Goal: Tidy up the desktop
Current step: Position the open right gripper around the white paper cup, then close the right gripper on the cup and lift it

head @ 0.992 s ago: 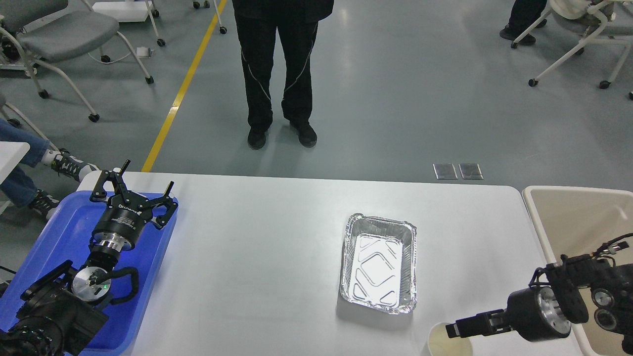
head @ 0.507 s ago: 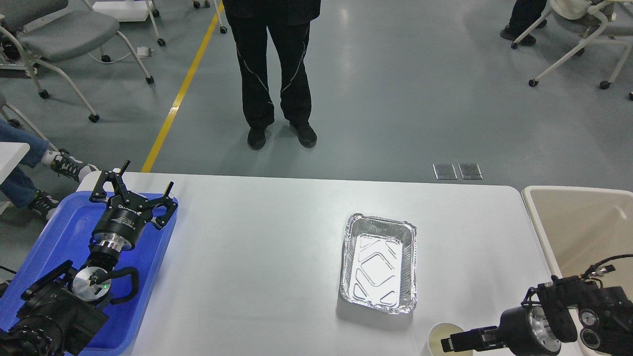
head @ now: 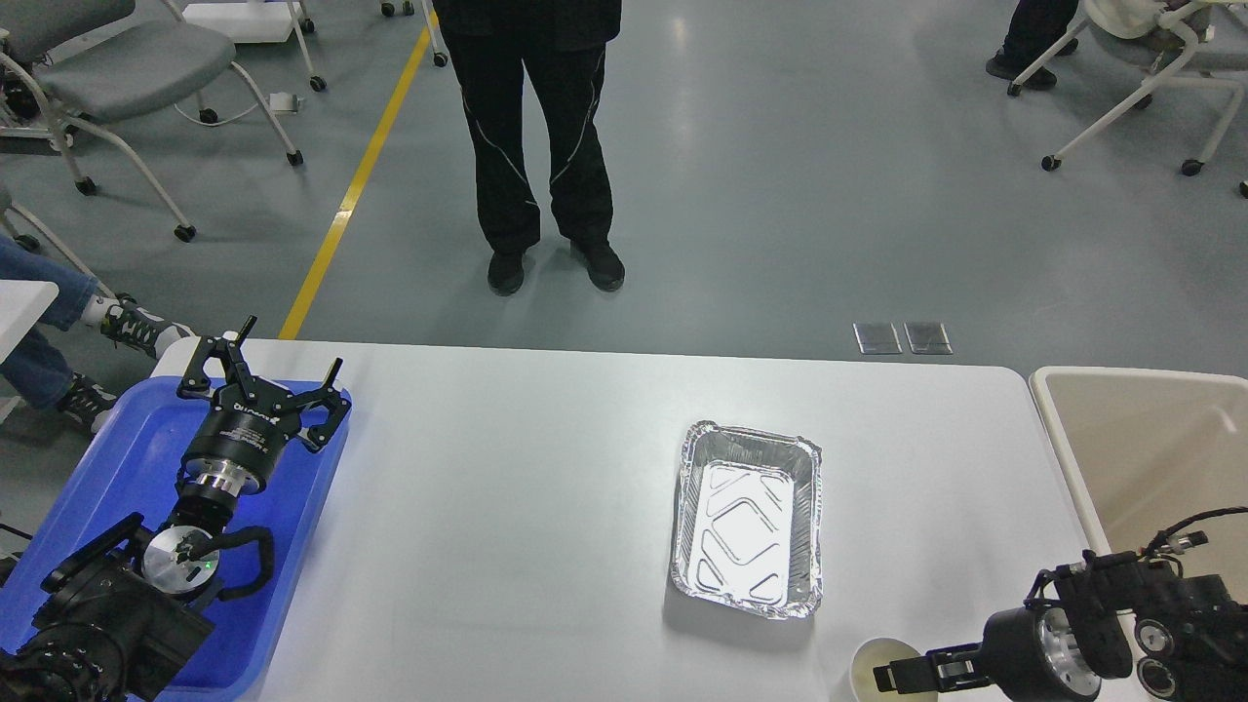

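Note:
The white desktop [head: 507,487] fills the lower part of the head view. An empty foil tray [head: 746,517] lies on it right of centre. A white paper cup [head: 882,671] stands at the front edge, below and right of the foil tray. My right gripper [head: 892,675] reaches in from the right, its thin fingers closed across the cup's near rim. My left gripper [head: 285,363] is open and empty, its fingers spread above the far end of the blue tray [head: 107,458].
A beige bin [head: 1150,439] stands against the table's right end. A person in black [head: 546,146] stands beyond the far edge. Wheeled chairs [head: 127,68] stand at the back left and back right.
My right arm has moved down. The left arm has not moved. The person has shifted slightly.

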Controlling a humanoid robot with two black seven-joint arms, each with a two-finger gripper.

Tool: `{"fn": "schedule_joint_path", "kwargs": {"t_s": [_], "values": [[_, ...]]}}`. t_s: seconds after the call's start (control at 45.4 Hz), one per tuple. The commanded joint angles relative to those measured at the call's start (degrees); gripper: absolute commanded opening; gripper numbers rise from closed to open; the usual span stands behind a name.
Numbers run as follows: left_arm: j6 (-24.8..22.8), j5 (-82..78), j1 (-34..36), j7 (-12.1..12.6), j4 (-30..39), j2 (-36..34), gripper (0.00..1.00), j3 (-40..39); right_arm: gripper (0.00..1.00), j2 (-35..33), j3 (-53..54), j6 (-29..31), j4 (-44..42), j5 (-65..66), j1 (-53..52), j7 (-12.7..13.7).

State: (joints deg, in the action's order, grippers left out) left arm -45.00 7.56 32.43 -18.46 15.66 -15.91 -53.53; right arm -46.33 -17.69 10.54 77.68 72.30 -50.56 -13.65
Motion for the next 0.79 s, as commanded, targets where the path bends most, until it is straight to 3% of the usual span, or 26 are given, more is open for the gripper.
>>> {"fn": "schedule_joint_path", "kwargs": {"t_s": [0.0, 0.463, 0.772], "values": [[0.0, 0.0, 0.0, 0.0, -0.01, 0.0, 1.0, 0.0, 0.0, -0.69, 0.03, -0.26, -0.16, 1.62, -0.33, -0.24], [0.0, 0.0, 0.0, 0.0, -0.01, 0.0, 1.0, 0.0, 0.0, -2.79, 0.9, -0.08, 0.28, 1.26, -1.12, -0.5], [0.0, 0.0, 0.0, 0.0, -0.01, 0.0, 1.0, 0.0, 0.0, -8.42, 1.17, 0.62, 3.44, 0.65, -8.67, -6.21]]}}
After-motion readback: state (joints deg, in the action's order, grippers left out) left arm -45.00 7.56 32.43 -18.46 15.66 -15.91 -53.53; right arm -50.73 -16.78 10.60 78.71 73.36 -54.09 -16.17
